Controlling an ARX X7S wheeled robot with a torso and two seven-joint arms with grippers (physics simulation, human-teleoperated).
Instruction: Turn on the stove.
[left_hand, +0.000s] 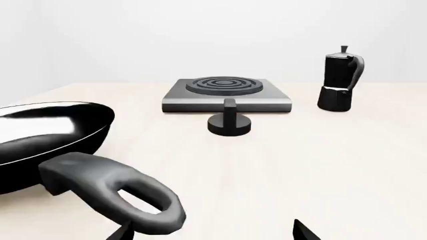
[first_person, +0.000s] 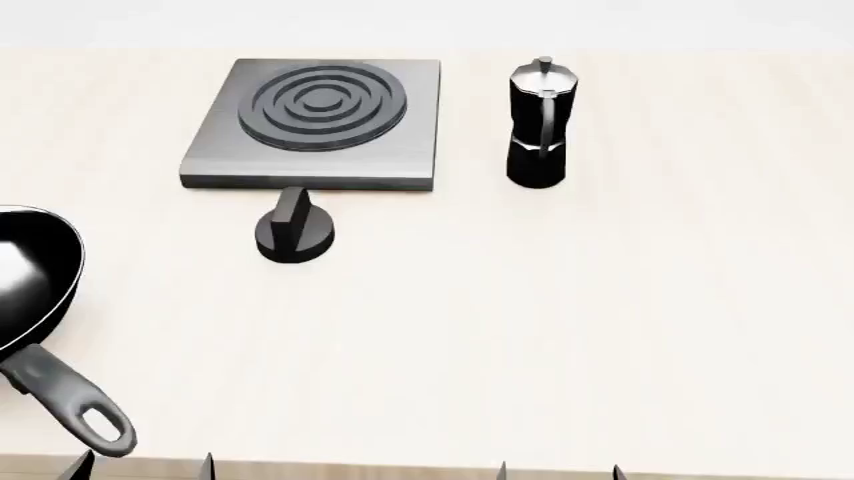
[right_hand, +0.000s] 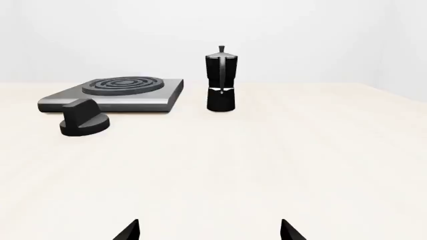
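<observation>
The stove (first_person: 400, 150) is a square grey metal plate with dark concentric rings, lying at the far middle-left of the table. Its round black knob (first_person: 294, 232) with an upright ridge stands just in front of the plate. The wrist views show the plate (left_hand: 227, 102) (right_hand: 117, 100) and the knob (left_hand: 229, 122) (right_hand: 83, 122) well ahead of both grippers. My left gripper (first_person: 144, 468) (left_hand: 213, 232) is open at the near table edge, with nothing between its tips. My right gripper (first_person: 561, 470) (right_hand: 209, 231) is open too, near the front edge, holding nothing.
A black frying pan (first_person: 27, 280) (left_hand: 47, 130) sits at the left; its looped handle (first_person: 74, 405) (left_hand: 113, 192) reaches close to my left gripper. A tall black moka pot (first_person: 541, 120) (right_hand: 221, 82) stands right of the stove. The table (first_person: 561, 320) is pale wood.
</observation>
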